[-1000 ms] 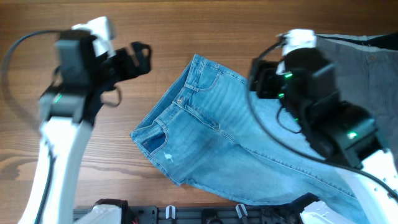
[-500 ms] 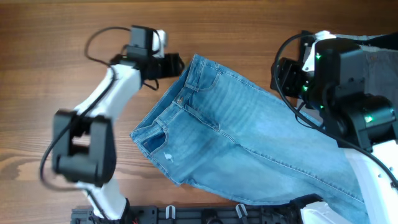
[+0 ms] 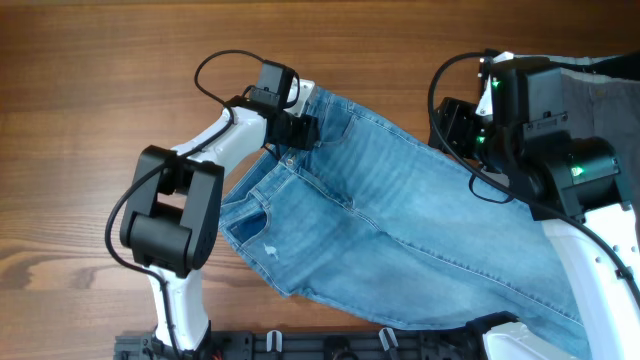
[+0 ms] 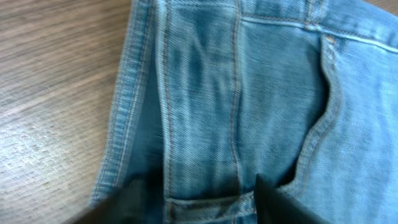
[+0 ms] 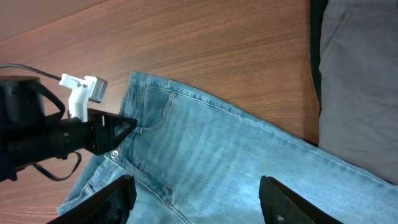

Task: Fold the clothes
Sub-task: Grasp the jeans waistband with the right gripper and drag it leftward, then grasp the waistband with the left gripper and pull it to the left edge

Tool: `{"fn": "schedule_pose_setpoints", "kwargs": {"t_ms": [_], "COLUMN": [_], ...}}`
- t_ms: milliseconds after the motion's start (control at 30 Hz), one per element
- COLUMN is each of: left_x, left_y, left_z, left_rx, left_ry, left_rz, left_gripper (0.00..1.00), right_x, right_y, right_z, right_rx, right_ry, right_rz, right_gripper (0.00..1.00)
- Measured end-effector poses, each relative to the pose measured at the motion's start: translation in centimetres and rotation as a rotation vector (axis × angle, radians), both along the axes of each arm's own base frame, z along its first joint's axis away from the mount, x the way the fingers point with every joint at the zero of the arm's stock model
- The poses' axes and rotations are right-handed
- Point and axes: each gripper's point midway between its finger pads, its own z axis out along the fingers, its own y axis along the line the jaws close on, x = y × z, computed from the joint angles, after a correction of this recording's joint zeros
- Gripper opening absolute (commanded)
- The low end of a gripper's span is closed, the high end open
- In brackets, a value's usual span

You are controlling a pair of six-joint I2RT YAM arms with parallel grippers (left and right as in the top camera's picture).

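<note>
Left arm [image 3: 228, 138]: white tube links between bulky black joint housings [image 3: 165, 215], with a black wrist block at its 1 o'clock end. A thin black cable [image 3: 228, 53] loops off the wrist, and a small white bracket [image 5: 81, 94] sits beside it.

Right arm [image 3: 560, 160], at 3 o'clock overhead: black boxy housings, green lights [image 3: 575, 170], a white lower link [image 3: 600, 265] and a black cable [image 3: 433, 95].

Left fingers [image 4: 134, 202] are dark and blurred. Right fingers [image 5: 115, 199] are black and blunt.
</note>
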Motion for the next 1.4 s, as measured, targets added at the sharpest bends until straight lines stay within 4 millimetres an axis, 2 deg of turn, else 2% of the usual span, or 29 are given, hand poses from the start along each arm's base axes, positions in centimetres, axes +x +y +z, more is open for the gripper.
{"fn": "schedule_pose_setpoints", "kwargs": {"t_ms": [67,333,467,533,600,700,767,800,833,867,900,933,1000,1067,1100,1167,1200,1333,1400], "left_x": [0.2,0.3,0.5,0.6,0.7,1.3,2.0,2.4,2.7,2.8,2.9,2.7,1.7,-0.2,-1.1,-2.0,-2.1,-0.9,-0.3], "left_y": [0.1,0.1,0.7,1.6,3.7,10.6,16.7,20.6,24.4,27.3,31.0,34.6,40.1,43.9,45.0,45.5,45.4,40.9,38.2], "left_z": [-0.2,-0.4,-0.4,-0.3,-0.3,0.1,0.9,1.6,2.5,3.2,4.4,5.6,7.6,8.9,9.3,9.5,9.5,9.8,9.8], "left_rx": [0.008,0.010,-0.008,-0.008,0.011,0.088,0.138,0.152,0.151,0.148,0.141,0.128,0.116,0.099,0.079,0.031,0.015,-0.146,-0.169], "left_ry": [-0.005,-0.003,0.023,0.046,0.076,0.105,0.107,0.098,0.084,0.069,0.042,0.014,-0.023,-0.028,-0.020,-0.001,0.005,0.045,0.066], "left_rz": [-0.001,0.005,0.066,0.121,0.198,0.392,0.559,0.658,0.757,0.826,0.918,1.004,1.130,1.227,1.257,1.270,1.264,1.085,0.999], "left_gripper": [0.04,0.04,0.04,0.04,0.04,0.04,0.04,0.08,0.20,0.30,0.48,0.59,0.64,0.64,0.63,0.59,0.53,0.15,0.07], "right_x": [0.0,0.0,-0.1,-0.1,-0.1,-0.2,-0.3,-0.3,-0.3,-0.3,-0.3,-0.3,-0.3,-0.3,-0.4,-0.4,-0.4,-0.4,-0.4], "right_y": [0.0,0.0,-0.1,-0.1,-0.1,-0.1,-0.1,-0.1,-0.1,-0.1,-0.1,-0.1,-0.2,-0.2,-0.3,-0.3,-0.3,-0.4,-0.4], "right_z": [0.0,0.0,-0.1,-0.1,-0.1,-0.1,-0.2,-0.3,-0.2,-0.3,-0.2,-0.2,-0.3,-0.3,-0.3,-0.4,-0.4,-0.4,-0.4], "right_rx": [0.000,-0.001,-0.003,-0.003,-0.003,-0.003,-0.004,-0.005,-0.005,-0.005,-0.005,-0.005,-0.010,-0.012,-0.012,-0.014,-0.016,-0.018,-0.018], "right_ry": [0.000,0.001,0.007,0.008,0.008,0.009,0.013,0.015,0.015,0.015,0.015,0.015,0.014,0.018,0.020,0.020,0.020,0.019,0.020], "right_rz": [0.000,0.000,0.000,0.000,0.000,0.000,0.000,0.000,0.000,0.000,-0.001,-0.001,-0.005,-0.005,-0.005,-0.007,-0.008,-0.010,-0.010], "right_gripper": [0.68,0.68,0.68,0.69,0.69,0.69,0.69,0.69,0.70,0.70,0.70,0.70,0.71,0.72,0.72,0.72,0.72,0.72,0.72]}}
